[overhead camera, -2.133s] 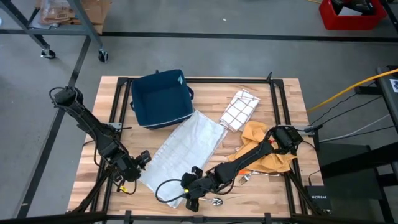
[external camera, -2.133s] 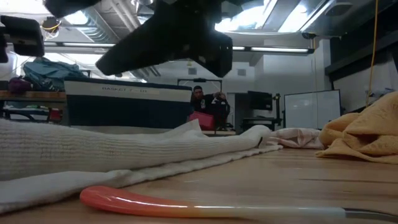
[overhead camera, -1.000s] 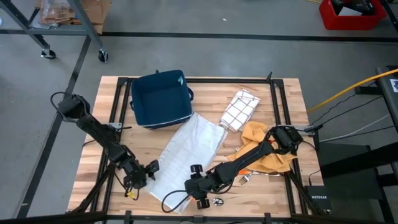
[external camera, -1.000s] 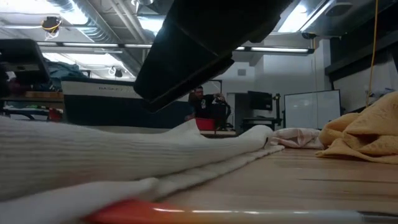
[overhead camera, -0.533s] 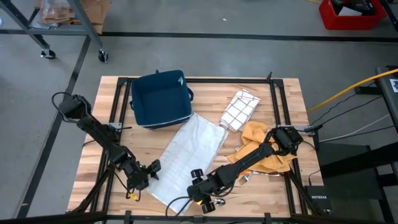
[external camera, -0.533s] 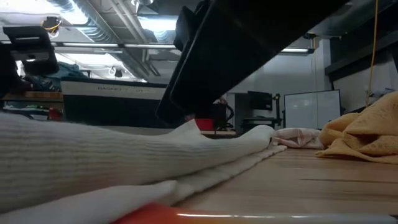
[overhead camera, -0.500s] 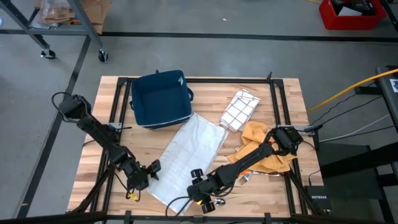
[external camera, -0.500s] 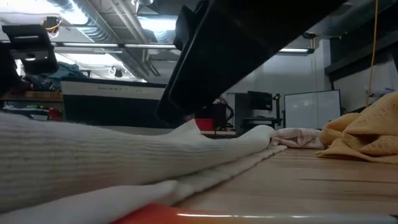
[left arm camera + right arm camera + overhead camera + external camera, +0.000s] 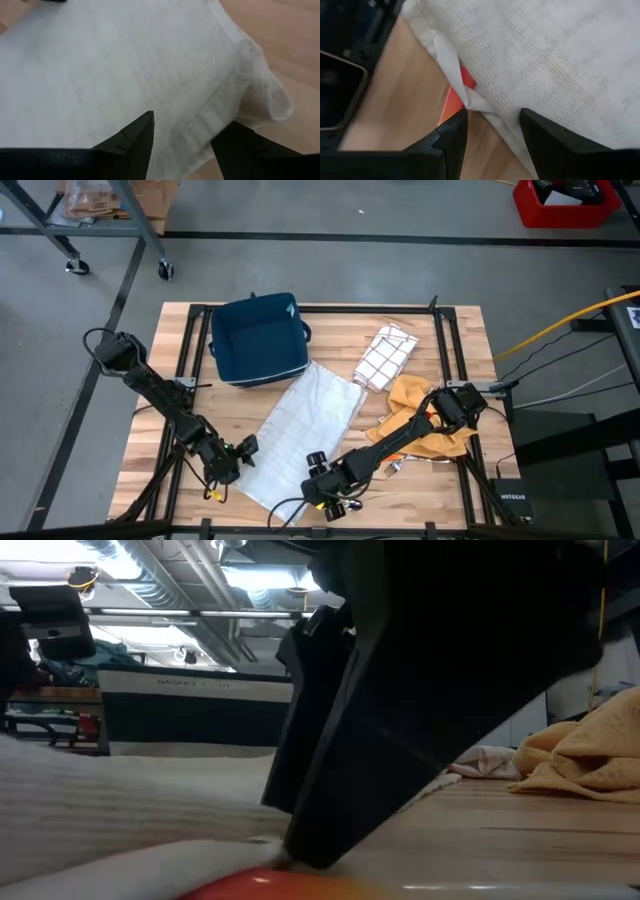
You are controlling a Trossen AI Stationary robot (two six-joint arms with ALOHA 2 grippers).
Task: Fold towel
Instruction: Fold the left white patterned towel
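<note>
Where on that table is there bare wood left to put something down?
Bare wood lies beside the blue basket along the table's far edge, and left of it. The near edge is crowded: white towel and both grippers.

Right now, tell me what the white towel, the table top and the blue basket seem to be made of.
White towel: woven cotton-like cloth, matte, ribbed weave and hemmed edge showing. Table top: light wood planks, smooth, grain and seams visible. Blue basket: probably soft fabric, matte, with slightly sagging walls.

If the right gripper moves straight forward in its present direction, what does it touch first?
Most likely the corner of the white towel: the open right gripper points at its edge, with an orange-red object partly under it. Depth is uncertain.
</note>
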